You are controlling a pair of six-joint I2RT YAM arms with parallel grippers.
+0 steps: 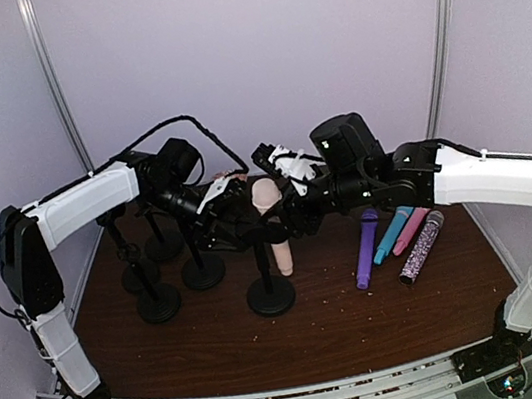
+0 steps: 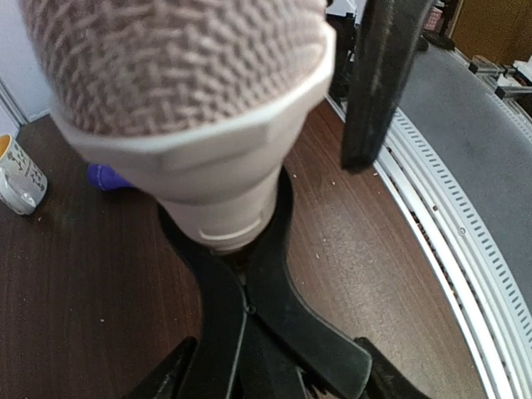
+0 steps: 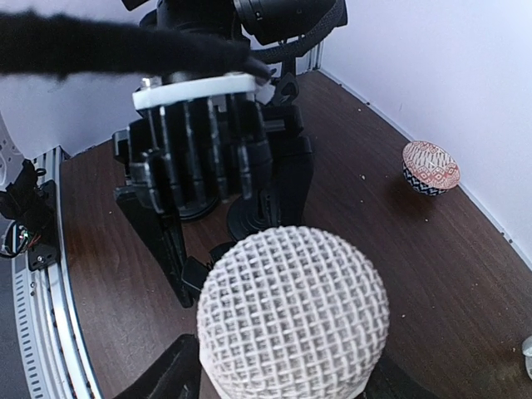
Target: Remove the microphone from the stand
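Microphone: we see the beige microphone point(image 1: 271, 221) upright in the clip of the stand point(image 1: 270, 294), head up.
Left fingers: in the left wrist view the left fingers point(image 2: 170, 376) show only at the bottom edge, one on either side of the stand's clip. We cannot tell whether they pinch it.
Right fingers: the right fingers point(image 3: 162, 378) sit either side of the mesh head, low in the right wrist view. We cannot tell whether they are gripping or just flanking.
Top view only: four loose microphones point(image 1: 366, 252) lie on the worktop point(image 1: 318, 338) right of the stand, with spare stands point(image 1: 157, 300) to its left.
Left wrist only: a mug point(image 2: 17, 176) beyond the stand.
Right wrist and top views: a patterned round object point(image 3: 431, 167), well apart from the stand.
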